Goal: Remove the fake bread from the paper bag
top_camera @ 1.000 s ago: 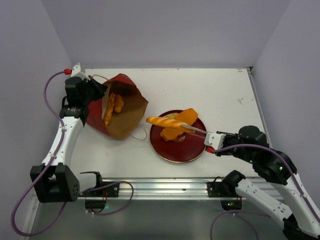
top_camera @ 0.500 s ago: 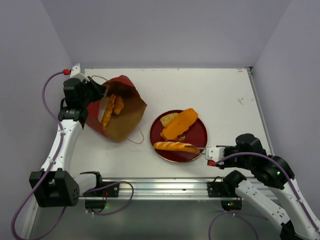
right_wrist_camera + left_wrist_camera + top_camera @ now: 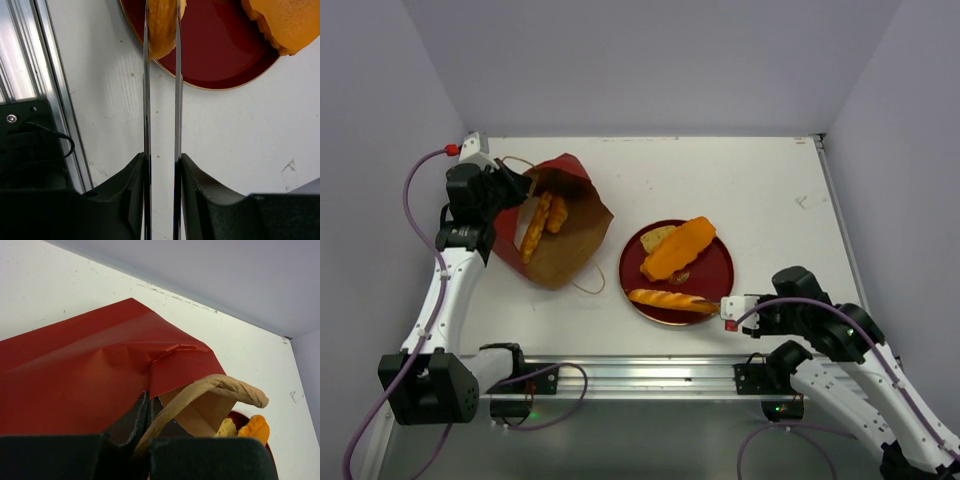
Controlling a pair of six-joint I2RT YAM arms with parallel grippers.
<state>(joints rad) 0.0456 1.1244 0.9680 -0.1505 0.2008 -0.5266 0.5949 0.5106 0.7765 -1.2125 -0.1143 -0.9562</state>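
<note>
Left fingers (image 3: 139,416): pressing together on the top rim of the paper bag (image 3: 565,235), pinching the red outside and the brown kraft inside in one grip.
Paper bag: leaning on the white surface (image 3: 760,190) with its mouth gaping up toward the overhead camera and its brown inside showing. One cord handle is trailing on the surface at the side away from the left fingers.
Bread in the bag: two orange pieces (image 3: 535,228) are sitting inside the bag, just beside the left fingers.
Right fingers (image 3: 712,301): two thin blades are clamping the long loaf (image 3: 162,25), one blade against each side of its near end.
Long loaf: stretching away from the right fingertips across the near rim of the red plate (image 3: 720,262) (whether it is resting on the plate or hanging just above it cannot be told).
Bread on the plate: a large orange loaf (image 3: 678,250) and a pale slice (image 3: 657,238) are lying touching each other beyond the right fingertips, well apart from the left fingers.
</note>
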